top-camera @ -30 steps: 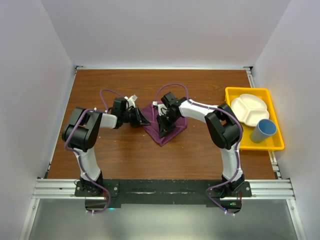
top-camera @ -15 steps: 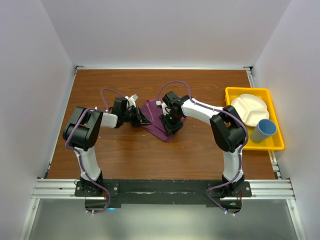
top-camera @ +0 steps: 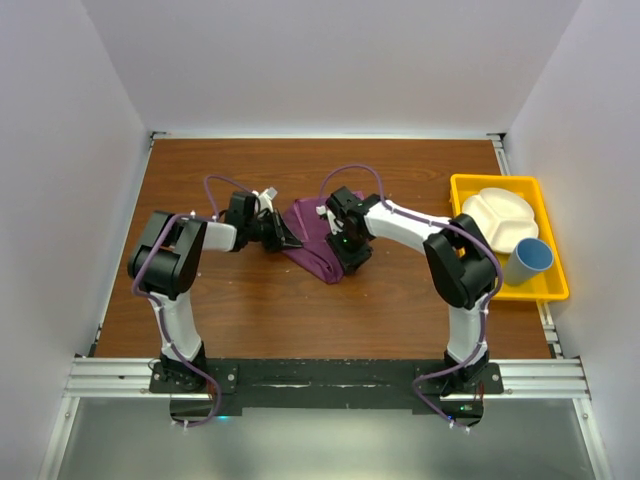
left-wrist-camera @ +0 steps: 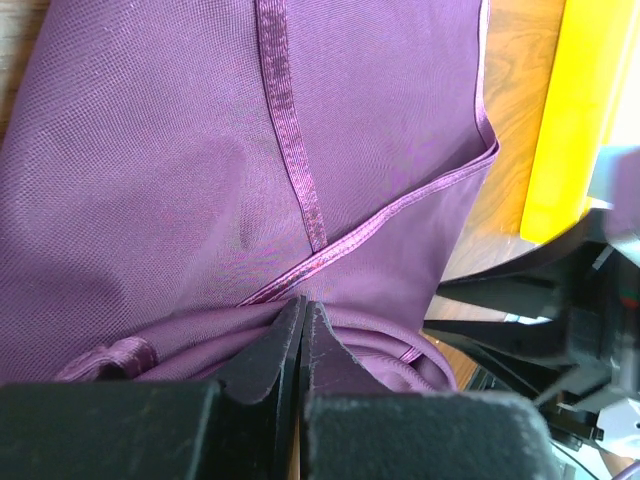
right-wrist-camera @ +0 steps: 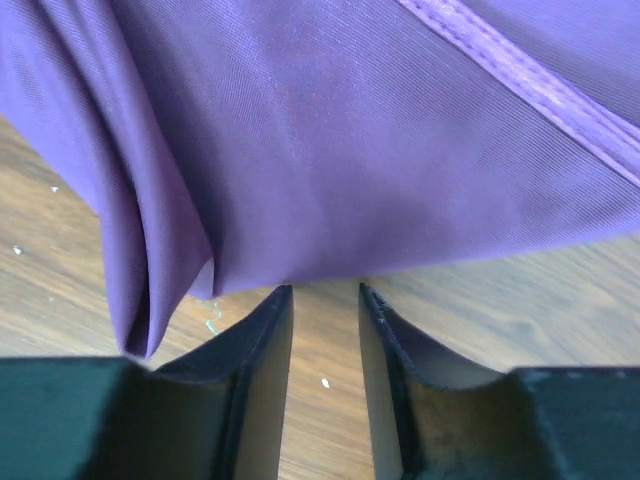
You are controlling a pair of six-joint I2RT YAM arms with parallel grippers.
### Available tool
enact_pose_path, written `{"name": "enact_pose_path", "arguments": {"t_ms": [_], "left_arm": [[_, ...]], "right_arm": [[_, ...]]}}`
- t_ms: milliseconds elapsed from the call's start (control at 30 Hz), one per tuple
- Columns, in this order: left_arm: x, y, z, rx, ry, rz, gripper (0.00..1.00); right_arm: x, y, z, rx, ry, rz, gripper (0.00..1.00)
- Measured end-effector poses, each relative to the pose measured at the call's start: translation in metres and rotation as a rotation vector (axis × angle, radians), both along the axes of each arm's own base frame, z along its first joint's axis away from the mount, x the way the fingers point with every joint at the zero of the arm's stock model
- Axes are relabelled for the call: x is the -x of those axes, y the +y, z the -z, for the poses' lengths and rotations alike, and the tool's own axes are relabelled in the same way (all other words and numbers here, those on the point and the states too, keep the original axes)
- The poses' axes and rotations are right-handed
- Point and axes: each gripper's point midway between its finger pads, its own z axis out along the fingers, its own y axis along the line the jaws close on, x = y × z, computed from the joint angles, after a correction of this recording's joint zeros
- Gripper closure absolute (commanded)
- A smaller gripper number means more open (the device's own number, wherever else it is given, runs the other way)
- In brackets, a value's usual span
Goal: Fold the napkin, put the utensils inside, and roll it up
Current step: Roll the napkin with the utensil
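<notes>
Napkin [left-wrist-camera: 180,160] hem is pinched between the left fingers [left-wrist-camera: 285,345], which are closed tight on a gathered fold. The right fingers [right-wrist-camera: 262,345] are held partly apart with nothing between them, just off the cloth's edge, over bare surface [right-wrist-camera: 500,320]. The napkin is seen lying mid-surface between the two arms, doubled over unevenly, so folding is judged under way but unfinished. No utensils can be made out in any view; placing them and rolling are judged left to do. A yellow tray [top-camera: 463,190] is set well apart at the right.
</notes>
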Motion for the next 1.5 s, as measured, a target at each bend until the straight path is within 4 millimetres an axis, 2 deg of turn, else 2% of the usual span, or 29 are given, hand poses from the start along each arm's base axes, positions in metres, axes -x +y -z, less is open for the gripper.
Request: {"name": "enact_pose_path", "arguments": {"t_ms": [33,133,267,333,400,467,533,667,967,1067,1100,1200,1333,1367,1467,1500], "left_arm": [[0.000,0.000,0.000,-0.001,0.004,0.000,1.00],[0.000,0.000,0.000,-0.004,0.013,0.000,1.00],[0.000,0.000,-0.001,-0.008,0.027,-0.001,1.00],[0.000,0.000,-0.001,-0.009,0.034,-0.001,1.00],[0.000,0.000,0.000,-0.012,0.044,-0.001,1.00],[0.000,0.000,0.000,-0.015,0.053,-0.001,1.00],[0.001,0.000,0.000,-0.016,0.057,-0.001,1.00],[0.001,0.000,0.000,-0.016,0.059,-0.001,1.00],[0.001,0.000,0.000,-0.013,0.063,0.001,1.00],[0.001,0.000,0.000,-0.014,0.067,0.002,1.00],[0.001,0.000,0.000,-0.014,0.069,0.002,1.00],[0.001,0.000,0.000,-0.014,0.073,0.001,1.00],[0.000,-0.001,-0.001,-0.014,0.077,0.000,1.00],[0.000,-0.001,-0.001,-0.016,0.080,-0.001,1.00],[-0.001,0.001,-0.002,-0.029,0.088,-0.007,0.95],[-0.002,0.003,-0.003,-0.038,0.089,-0.014,0.89]], "right_arm": [[-0.001,0.000,-0.003,0.000,-0.011,0.001,0.46],[-0.006,0.011,-0.029,-0.051,-0.088,-0.028,0.36],[-0.013,0.042,-0.069,-0.174,-0.200,-0.106,0.33],[-0.016,0.065,-0.077,-0.211,-0.234,-0.156,0.32],[-0.018,0.087,-0.074,-0.227,-0.253,-0.202,0.29],[-0.017,0.102,-0.063,-0.222,-0.256,-0.238,0.25],[-0.013,0.109,-0.049,-0.205,-0.247,-0.272,0.22],[-0.011,0.112,-0.027,-0.162,-0.240,-0.317,0.20],[-0.026,0.109,-0.009,-0.113,-0.255,-0.341,0.22],[-0.029,0.109,-0.002,-0.093,-0.252,-0.346,0.30],[-0.030,0.110,-0.002,-0.090,-0.255,-0.345,0.39],[-0.034,0.109,0.000,-0.074,-0.266,-0.340,0.50],[-0.039,0.106,0.001,-0.080,-0.273,-0.314,0.74],[-0.040,0.106,0.001,-0.088,-0.272,-0.307,0.83],[-0.043,0.108,0.001,-0.131,-0.262,-0.289,0.95],[-0.043,0.110,0.001,-0.154,-0.253,-0.286,0.96]]}}
